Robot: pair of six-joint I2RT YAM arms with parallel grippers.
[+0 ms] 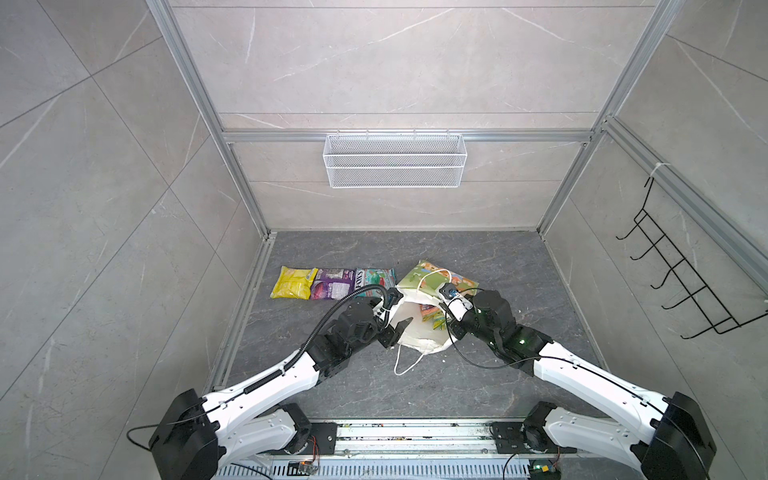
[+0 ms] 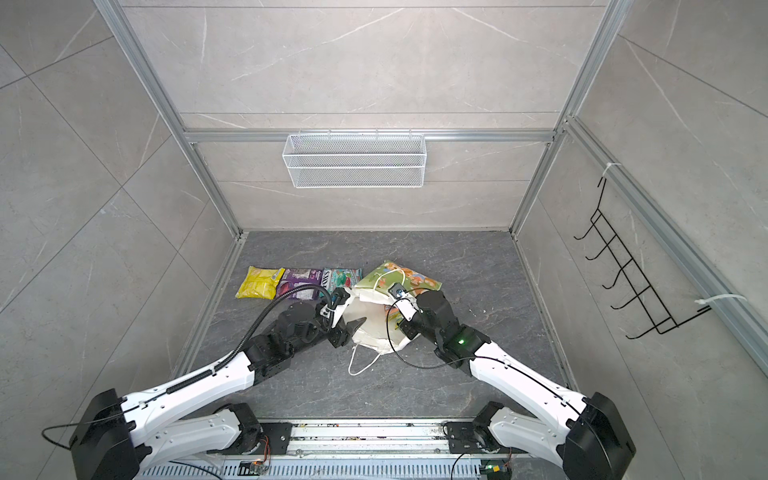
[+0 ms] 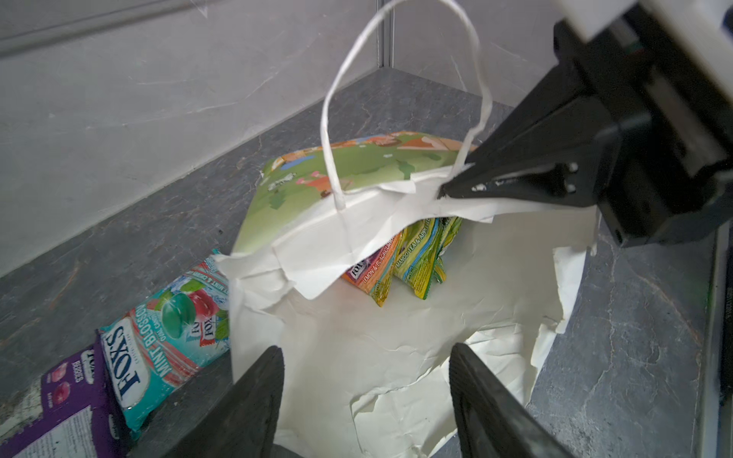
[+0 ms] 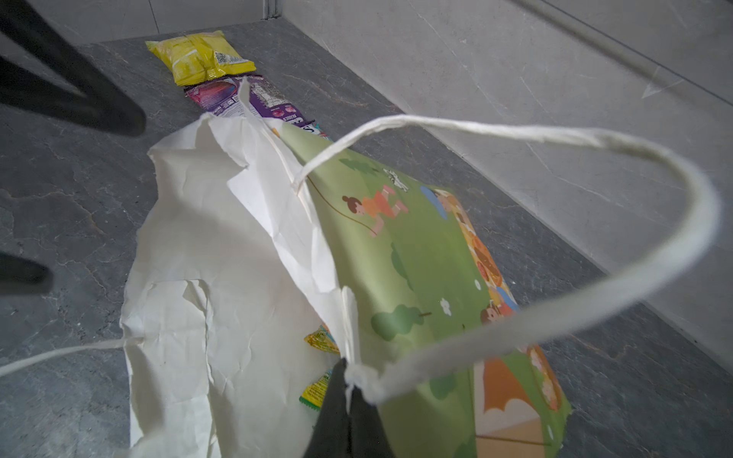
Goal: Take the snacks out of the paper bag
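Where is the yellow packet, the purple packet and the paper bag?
yellow packet [image 1: 292,283]: in a top view, the middle of its face.
purple packet [image 1: 332,284]: in a top view, the middle of its face.
paper bag [image 4: 416,257]: right wrist view, its green printed side.

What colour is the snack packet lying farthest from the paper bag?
Yellow. The packet shows best in the right wrist view.

Both top views: set high over the near edge, facing down and forward, taking in the whole worktop [image 1: 478,257]; coverage almost identical; left wrist view: close, low, facing into the mouth of the paper bag [image 3: 357,337]; right wrist view: closer, along its green side; bag common to all four.
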